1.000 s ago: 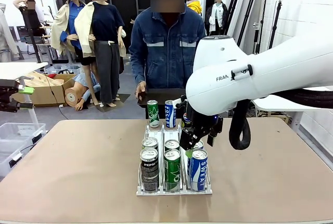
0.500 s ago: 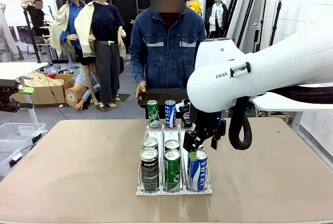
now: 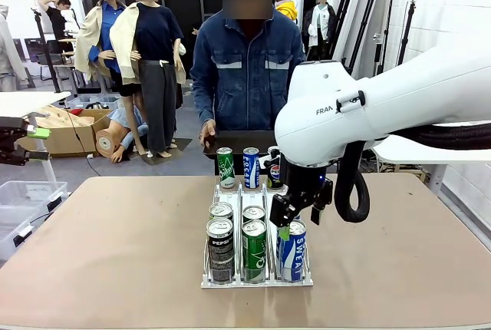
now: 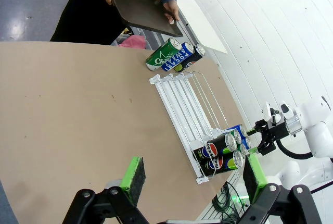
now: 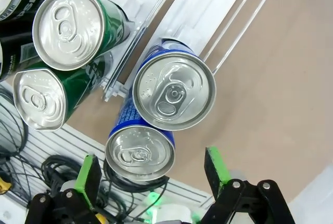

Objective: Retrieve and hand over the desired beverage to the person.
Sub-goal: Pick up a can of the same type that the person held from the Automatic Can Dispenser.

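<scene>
The right gripper (image 5: 152, 171) hangs with its fingers spread, its green pads (image 5: 87, 174) flanking the top of the near-right blue can (image 3: 291, 250) without touching it. That can stands upright, long axis vertical and pull-tab lid facing up, in the right lane of a white wire rack (image 3: 257, 280) at the middle of the table. A second blue can (image 5: 173, 91) stands just behind it, and green cans (image 3: 254, 247) and black Pepsi cans (image 3: 220, 247) fill the near ends of the other lanes. Three more upright cans (image 3: 250, 167) stand at the rack's far end. Beyond them the person (image 3: 245, 69) stands at the far edge holding a dark tray (image 3: 236, 140). The left gripper (image 4: 194, 174), also spread wide and holding nothing, hovers over the bare tan table (image 3: 115, 238) well to the left. A white brick wall (image 3: 453, 8) closes the right side, and a cardboard box (image 3: 69, 129) sits on the floor at far left.
</scene>
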`<state>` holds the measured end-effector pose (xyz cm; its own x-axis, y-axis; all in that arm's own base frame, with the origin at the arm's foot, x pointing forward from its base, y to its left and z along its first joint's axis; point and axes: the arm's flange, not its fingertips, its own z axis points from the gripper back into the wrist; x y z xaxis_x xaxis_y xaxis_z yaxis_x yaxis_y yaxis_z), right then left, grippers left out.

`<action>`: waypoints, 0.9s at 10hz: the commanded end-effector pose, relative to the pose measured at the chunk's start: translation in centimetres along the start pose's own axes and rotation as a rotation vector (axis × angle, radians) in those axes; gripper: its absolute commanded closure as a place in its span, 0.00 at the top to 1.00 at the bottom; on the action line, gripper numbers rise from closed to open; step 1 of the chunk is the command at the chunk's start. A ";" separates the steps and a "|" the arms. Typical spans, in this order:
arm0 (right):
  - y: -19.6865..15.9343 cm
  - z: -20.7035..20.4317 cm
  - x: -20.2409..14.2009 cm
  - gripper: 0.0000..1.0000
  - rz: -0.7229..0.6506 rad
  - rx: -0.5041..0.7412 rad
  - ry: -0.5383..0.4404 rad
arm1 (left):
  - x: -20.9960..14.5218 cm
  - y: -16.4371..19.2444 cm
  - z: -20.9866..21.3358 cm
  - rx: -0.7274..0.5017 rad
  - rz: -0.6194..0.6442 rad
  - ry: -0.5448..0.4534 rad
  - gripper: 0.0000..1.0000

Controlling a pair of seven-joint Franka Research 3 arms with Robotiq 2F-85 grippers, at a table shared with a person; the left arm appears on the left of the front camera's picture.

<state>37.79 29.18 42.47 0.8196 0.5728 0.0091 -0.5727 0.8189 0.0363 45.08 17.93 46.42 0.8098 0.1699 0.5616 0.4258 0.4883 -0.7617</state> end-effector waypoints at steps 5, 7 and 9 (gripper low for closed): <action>-0.1 -1.9 0.7 1.00 0.038 0.028 0.012 | 0.0 0.0 0.2 0.006 0.001 0.003 1.00; 0.0 -2.3 0.7 1.00 0.044 0.031 0.027 | 0.0 0.0 0.2 0.006 0.001 0.003 1.00; 0.1 -2.5 0.8 1.00 0.058 0.034 0.038 | 0.0 0.0 0.2 0.006 0.001 0.003 1.00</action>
<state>38.19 29.51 40.18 0.7964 0.6041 -0.0286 -0.6023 0.7965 0.0523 45.08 17.93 46.42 0.8098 0.1699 0.5616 0.4258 0.4883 -0.7617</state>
